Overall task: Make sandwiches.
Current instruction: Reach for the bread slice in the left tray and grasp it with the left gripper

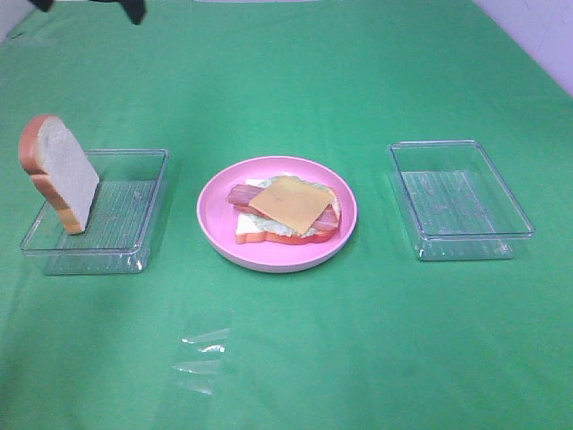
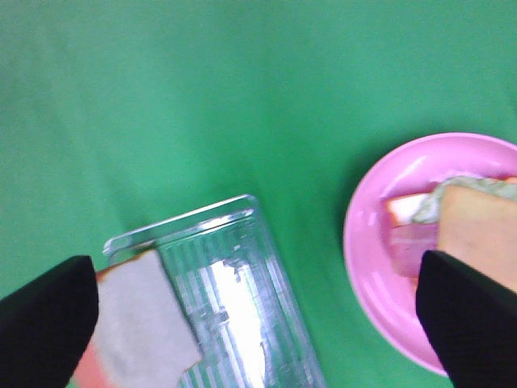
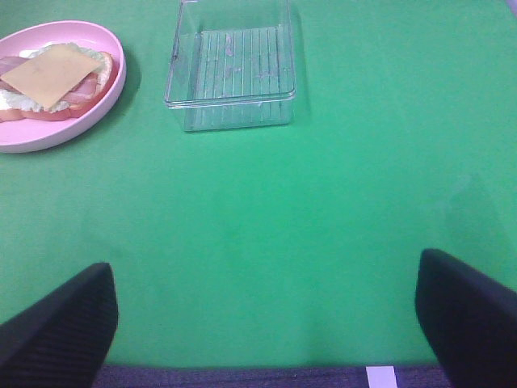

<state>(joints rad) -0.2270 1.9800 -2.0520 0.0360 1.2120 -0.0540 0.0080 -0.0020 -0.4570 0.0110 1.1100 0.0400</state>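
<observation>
Green cloth covers the whole work surface before us, and at its middle sits a round pink plate, which we take as our landmark. On that plate lies the half-built sandwich: a white bread slice at the bottom, pale green lettuce over it, reddish bacon strips across, and a yellow cheese slice on top, lying askew with no second slice covering it. To the plate's left stands a clear plastic tray, and in it the other bread slice stands on edge, leaning, its orange-brown crust showing along the top and one side. To the plate's right, about as far off, we see a second clear tray holding nothing. Nearer the camera than the plate, a scrap of clear film lies on the cloth. Our left gripper hangs above the left tray, jaws spread wide, holding nothing. Our right gripper hovers over bare cloth well away from the plate, on the near side of the right-hand tray, jaws likewise spread wide and empty.
</observation>
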